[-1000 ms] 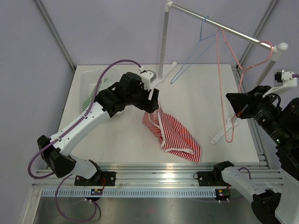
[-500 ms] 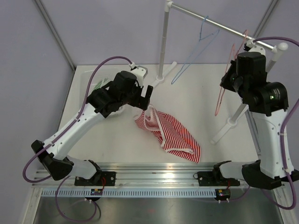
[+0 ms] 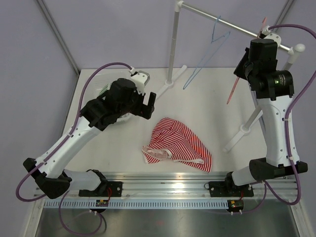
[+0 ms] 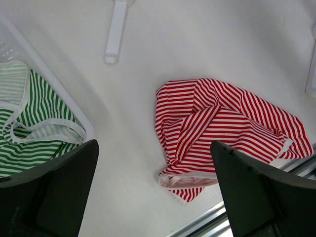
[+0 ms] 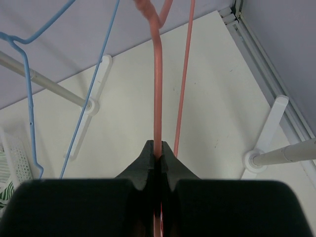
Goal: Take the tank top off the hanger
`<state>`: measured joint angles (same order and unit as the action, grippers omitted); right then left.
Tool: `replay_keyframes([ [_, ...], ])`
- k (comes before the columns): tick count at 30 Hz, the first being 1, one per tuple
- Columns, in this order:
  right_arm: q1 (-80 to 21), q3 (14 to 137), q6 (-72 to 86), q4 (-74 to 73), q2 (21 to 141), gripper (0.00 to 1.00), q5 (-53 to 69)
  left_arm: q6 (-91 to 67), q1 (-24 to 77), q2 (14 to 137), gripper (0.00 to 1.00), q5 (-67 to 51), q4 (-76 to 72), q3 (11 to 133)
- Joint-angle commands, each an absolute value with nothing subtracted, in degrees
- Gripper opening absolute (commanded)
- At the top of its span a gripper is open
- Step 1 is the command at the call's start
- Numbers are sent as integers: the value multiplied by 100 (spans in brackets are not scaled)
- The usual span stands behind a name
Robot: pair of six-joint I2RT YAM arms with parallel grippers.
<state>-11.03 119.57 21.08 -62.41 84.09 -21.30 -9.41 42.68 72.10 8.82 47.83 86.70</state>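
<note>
The red-and-white striped tank top [image 3: 178,147] lies crumpled on the white table, off any hanger; it also shows in the left wrist view [image 4: 222,126]. My left gripper [image 3: 149,101] is open and empty, above and to the left of the top; its fingers [image 4: 54,187] frame the cloth from above. My right gripper [image 3: 245,69] is raised near the rail and shut on the pink hanger [image 3: 233,92], whose wire [image 5: 157,84] runs up from between the closed jaws.
A blue hanger [image 3: 205,57] hangs on the metal rail [image 3: 227,24], also seen in the right wrist view [image 5: 29,98]. A white basket [image 4: 64,103] at the left holds a green striped garment [image 4: 34,128]. Rack feet [image 3: 237,138] stand on the table.
My left gripper let go of the tank top and drew back left; the top dropped crumpled on the table. My right gripper moved forward and a little down with the pink hanger.
</note>
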Motion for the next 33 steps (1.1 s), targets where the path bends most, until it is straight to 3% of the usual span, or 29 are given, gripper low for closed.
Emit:
replay_keyframes([
  [1,-914,11699,2100,-5722,8358,0,-1995,-870,4263,7233,99,721,4553,8657],
  [10,-914,10548,2303,-5256,7884,0,-1750,-888,4263,7470,99,369,4553,8763],
  [12,-914,10398,2355,-5160,7796,5,-1583,-931,4263,7585,99,238,4492,8798],
  [13,-905,10380,2338,-5133,7770,24,-1486,-932,4289,7628,99,176,4456,8789],
  [15,-914,10371,2312,-5124,7691,50,-1275,-967,4394,7804,99,237,4316,8754],
  [18,-914,10424,2127,-5141,7480,61,-1108,-1072,4587,8182,99,158,4263,8807],
  [21,-914,10678,1916,-5422,7252,99,-914,-1116,4894,8489,99,97,4017,8649],
  [27,-905,11039,1214,-5810,6523,100,-484,-1248,5369,9139,99,-193,3305,8262],
  [33,-905,10688,747,-5142,5424,99,-97,-1187,5747,10010,99,-202,3252,8411],
])
